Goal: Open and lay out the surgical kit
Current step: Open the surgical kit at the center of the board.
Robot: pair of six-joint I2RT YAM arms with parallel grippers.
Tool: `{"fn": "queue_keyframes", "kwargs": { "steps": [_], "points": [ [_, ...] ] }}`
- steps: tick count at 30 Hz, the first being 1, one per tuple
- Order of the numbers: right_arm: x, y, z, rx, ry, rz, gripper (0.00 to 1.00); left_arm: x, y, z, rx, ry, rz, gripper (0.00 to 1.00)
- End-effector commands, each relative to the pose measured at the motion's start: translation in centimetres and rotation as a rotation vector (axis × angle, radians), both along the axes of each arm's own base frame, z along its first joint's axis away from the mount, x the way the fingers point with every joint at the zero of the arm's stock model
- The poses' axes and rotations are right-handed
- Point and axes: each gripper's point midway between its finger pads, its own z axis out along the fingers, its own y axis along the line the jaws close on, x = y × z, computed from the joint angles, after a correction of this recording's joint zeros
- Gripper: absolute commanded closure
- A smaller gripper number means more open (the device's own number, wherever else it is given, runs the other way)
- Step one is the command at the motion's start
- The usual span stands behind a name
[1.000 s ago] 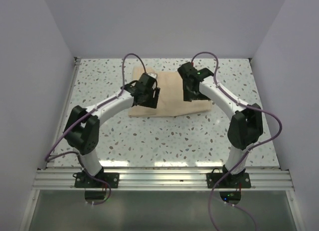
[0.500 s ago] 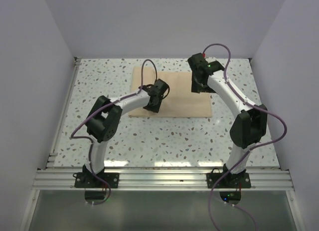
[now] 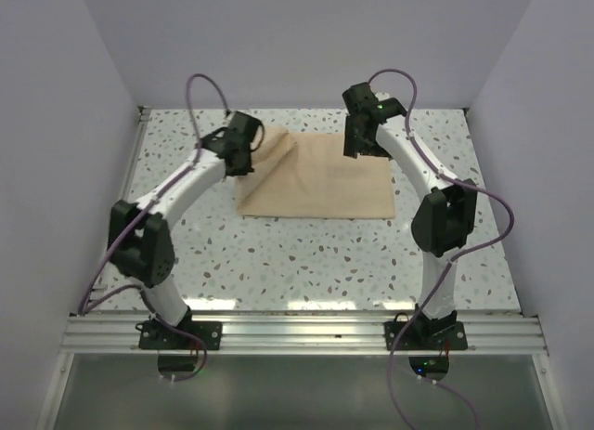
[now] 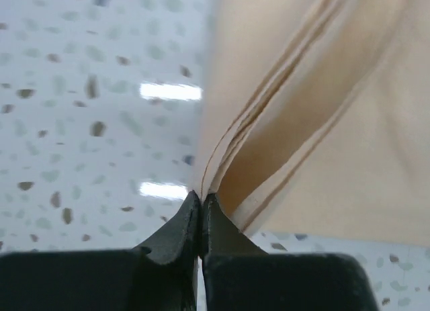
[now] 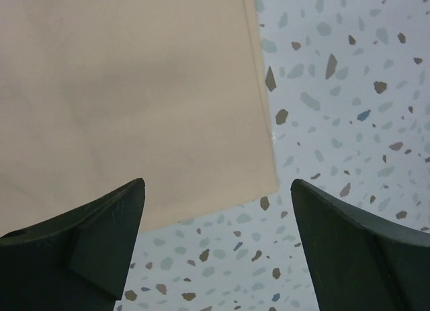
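Note:
The surgical kit shows only as a beige cloth wrap [image 3: 320, 184] lying flat on the speckled table, with the top layer of its left part pulled up into a ridge. My left gripper [image 3: 249, 153] is shut on the edge of that layer. In the left wrist view the fingertips [image 4: 201, 198] pinch several stacked cloth edges, and the cloth wrap [image 4: 322, 123] rises away from them. My right gripper [image 3: 358, 151] hovers open over the wrap's far right part. In the right wrist view its gripper [image 5: 216, 183] holds nothing and stands over a corner of the cloth wrap [image 5: 134, 103].
Pale walls close in the speckled table [image 3: 306, 254] on the left, back and right. A metal rail [image 3: 297, 332] with both arm bases runs along the near edge. Purple cables loop above both arms.
My left gripper has shut on the cloth's front left part, lifted a fold and drawn it left. The right gripper stayed open and shifted slightly toward the far side.

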Motion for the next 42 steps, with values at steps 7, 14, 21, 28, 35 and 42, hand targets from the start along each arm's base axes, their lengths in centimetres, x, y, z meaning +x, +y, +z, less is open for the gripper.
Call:
{"fn": "queue_keyframes", "kwargs": {
  "steps": [7,14,21,28,35,42],
  "points": [
    [5.9,2.0,-0.1,0.195,-0.055,0.017,0.06,-5.5,16.5,-0.7,-0.005,0.009,0.443,0.0],
    [10.0,-1.9,-3.0,0.287,-0.061,-0.088,0.11,-8.1,15.3,-2.3,-0.086,0.066,0.436,0.0],
    [14.6,-5.0,-5.2,0.372,-0.123,-0.155,0.24,-11.3,15.3,-3.1,-0.096,0.111,0.446,0.02],
    [18.2,-3.9,-8.2,0.482,-0.177,-0.146,0.33,-13.1,15.5,-2.9,-0.102,0.124,0.469,0.04],
    [19.9,-3.9,-10.6,0.499,-0.203,-0.167,0.36,-14.1,16.1,-2.5,-0.074,0.135,0.486,0.04],
    [20.2,-6.3,-12.4,0.431,-0.205,-0.224,0.36,-14.9,16.7,-2.0,-0.043,0.133,0.493,0.04]
  ]
}}
